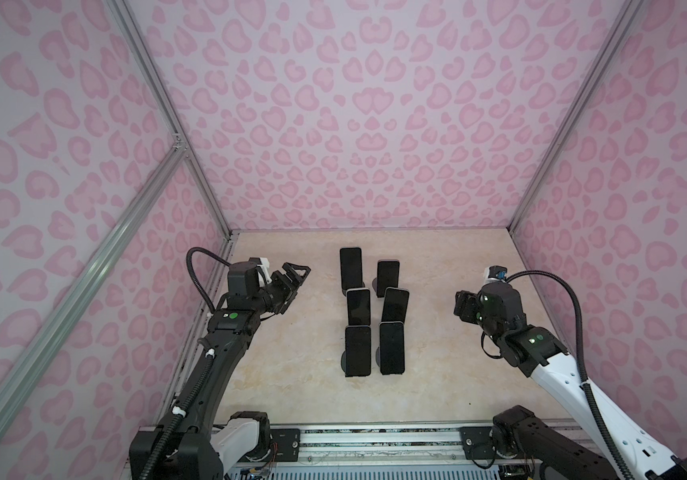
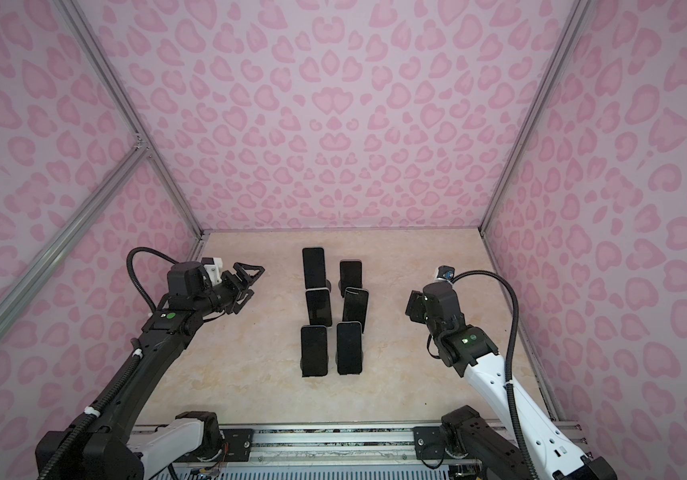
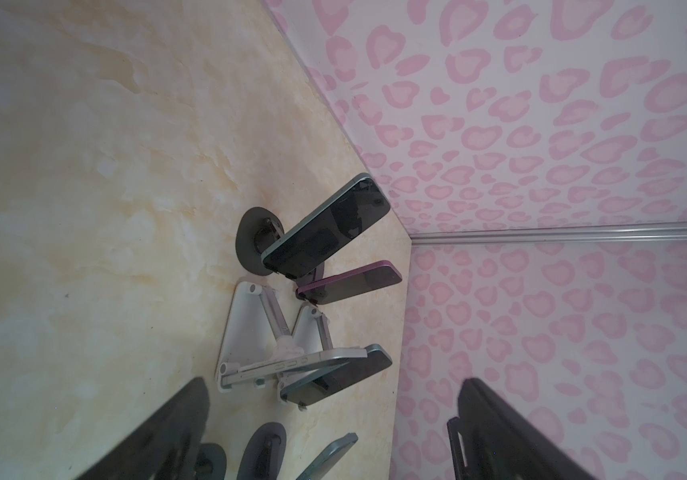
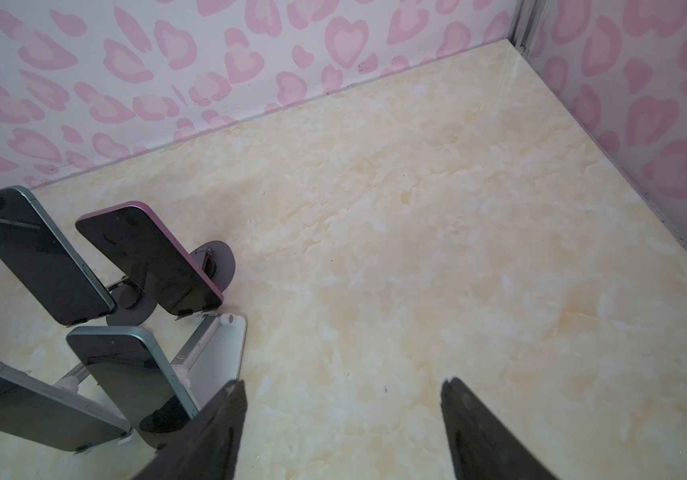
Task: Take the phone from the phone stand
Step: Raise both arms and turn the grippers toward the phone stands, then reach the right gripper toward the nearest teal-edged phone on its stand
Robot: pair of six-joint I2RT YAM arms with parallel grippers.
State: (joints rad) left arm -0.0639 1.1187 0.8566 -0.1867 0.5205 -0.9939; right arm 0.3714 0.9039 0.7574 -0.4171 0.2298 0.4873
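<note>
The right gripper [image 1: 463, 306] hangs over the right side of the marble-patterned tabletop [image 1: 283, 374]. Its dark fingers [image 4: 221, 428] are parted, with only bare table between them. Toward the middle stand six phones [image 1: 358, 350], each leaning on its own phone stand, in two columns of three.

In the right wrist view the nearest are a blue-green phone [image 4: 133, 370] on a white folding stand [image 4: 219, 353] and, beyond it, a purple phone [image 4: 150, 257] on a round dark base [image 4: 219, 259]. The stands are packed tight, and in both top views each phone overlaps the one behind it.

The left gripper [image 1: 296, 280] hovers on the other side of the cluster, jaws wide apart and empty, near the far-left phone [image 1: 350, 268] but clear of it. Pink heart-spotted walls [image 1: 375, 124] enclose the table.
</note>
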